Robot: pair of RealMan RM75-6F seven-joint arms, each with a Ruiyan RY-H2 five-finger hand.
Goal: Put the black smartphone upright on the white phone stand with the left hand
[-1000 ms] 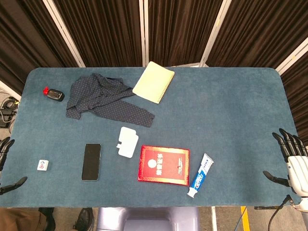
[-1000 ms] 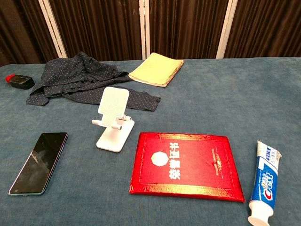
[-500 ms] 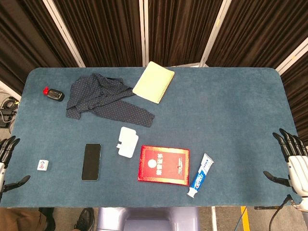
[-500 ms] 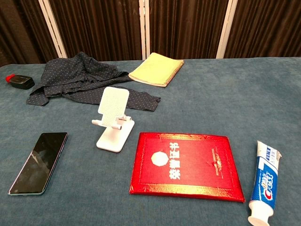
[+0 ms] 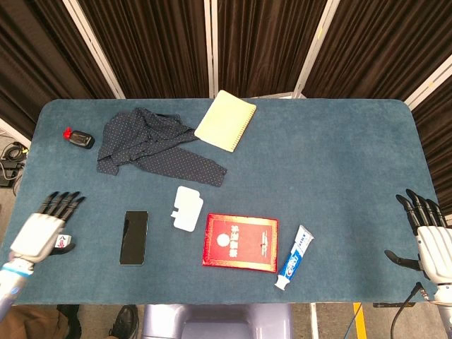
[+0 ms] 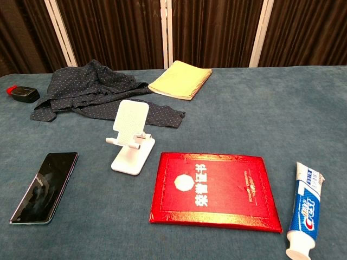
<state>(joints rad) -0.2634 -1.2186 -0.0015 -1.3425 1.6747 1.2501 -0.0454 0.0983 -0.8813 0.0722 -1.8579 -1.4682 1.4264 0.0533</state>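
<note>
Left hand (image 5: 41, 229) hovers with fingers spread and empty above the near-left table edge; right hand (image 5: 432, 244) is likewise spread and idle at the far right. To proceed well, the left hand should come in low over the black smartphone (image 5: 134, 237) and pinch its long edges. It lies flat just right of that hand; the white phone stand (image 5: 187, 208) lies just beyond.
</note>
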